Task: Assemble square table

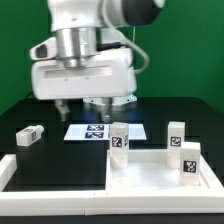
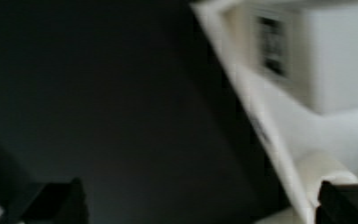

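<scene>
The black tabletop (image 1: 60, 150) fills the lower half of the exterior view; the marker board (image 1: 97, 131) lies flat at the centre; one white tagged leg (image 1: 29, 135) lies on its side at the left; the square top (image 1: 160, 173) sits at the lower right; a long low white border rail (image 1: 45, 188) runs along the bottom edge and up the lower left corner.

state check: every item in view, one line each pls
gripper: open, holding nothing, hovering above the table.
square top: lying flat, rim up.
leg: on its side, exterior view's left.
leg: upright.
leg: upright.
leg: upright.
marker board: flat on the table.
</scene>
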